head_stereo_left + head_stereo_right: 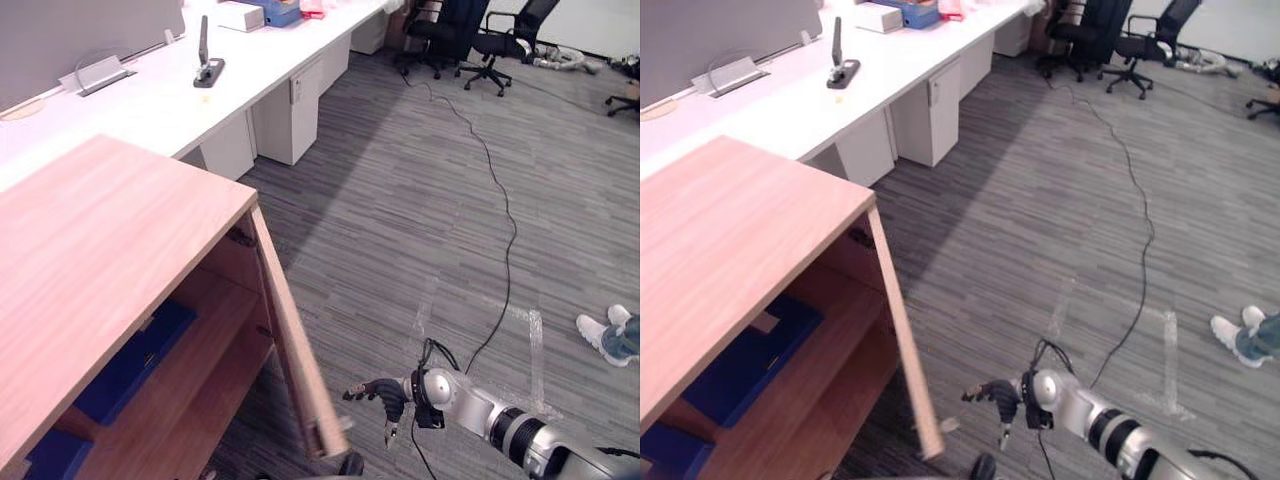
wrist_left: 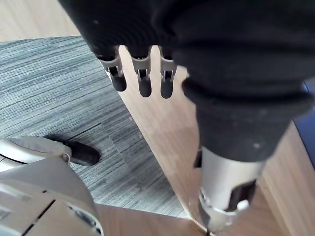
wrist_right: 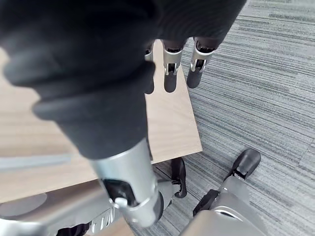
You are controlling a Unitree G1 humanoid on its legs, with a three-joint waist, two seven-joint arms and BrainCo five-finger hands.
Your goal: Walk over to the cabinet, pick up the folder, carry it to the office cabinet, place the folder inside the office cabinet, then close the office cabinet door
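The wooden office cabinet [image 1: 90,260] stands at the left with its door [image 1: 295,340] swung open, seen edge-on. Blue folders [image 1: 135,360] lie on its shelves, and another blue one [image 1: 55,455] sits lower down. My right hand [image 1: 385,395] hovers low by the door's outer face, with its fingers [image 3: 170,69] relaxed and holding nothing. Whether they touch the wood I cannot tell. In the left wrist view my left hand [image 2: 142,73] has straight fingers and is empty, next to the door panel [image 2: 162,147].
A long white desk [image 1: 200,100] runs along the back left, carrying a black stand [image 1: 205,65] and boxes [image 1: 240,15]. Black office chairs [image 1: 470,40] stand at the far end. A person's white shoes [image 1: 605,330] show at the right, near tape marks [image 1: 535,350] on the grey carpet.
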